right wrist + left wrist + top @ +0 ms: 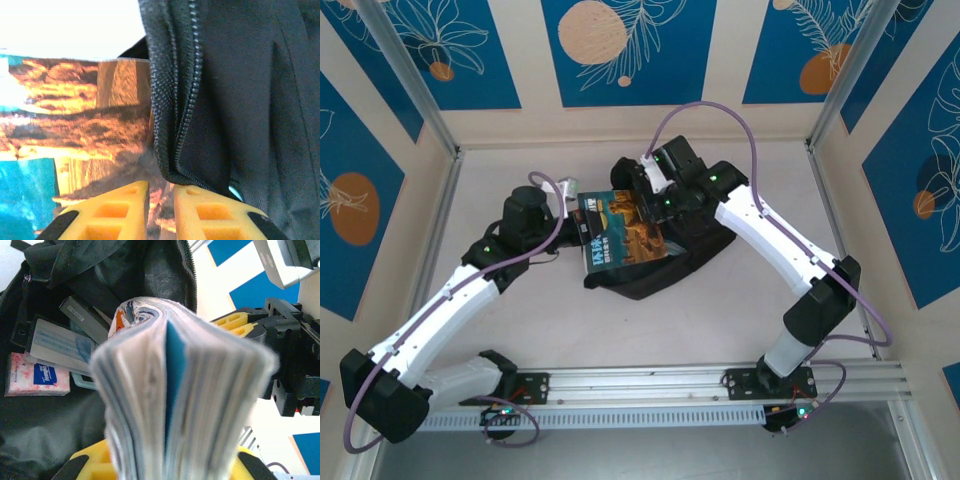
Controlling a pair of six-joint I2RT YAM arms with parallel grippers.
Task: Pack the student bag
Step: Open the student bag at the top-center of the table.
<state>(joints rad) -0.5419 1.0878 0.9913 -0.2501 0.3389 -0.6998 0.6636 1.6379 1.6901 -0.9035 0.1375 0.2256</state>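
walls (530, 60): cream, blue panels (665, 65) with orange discs | table (650, 330): white | posts (406, 75): aluminium | light: bright

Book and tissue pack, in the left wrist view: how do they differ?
The book is big and thick, the tissue pack small and flat. The book is gripped by the left end effector; the tissue pack lies loose inside the student bag. Both are rectangular.

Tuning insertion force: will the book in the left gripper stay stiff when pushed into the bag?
Probably floppy: the book curves and its pages fan above the left gripper. Likely to buckle against the soft student bag.
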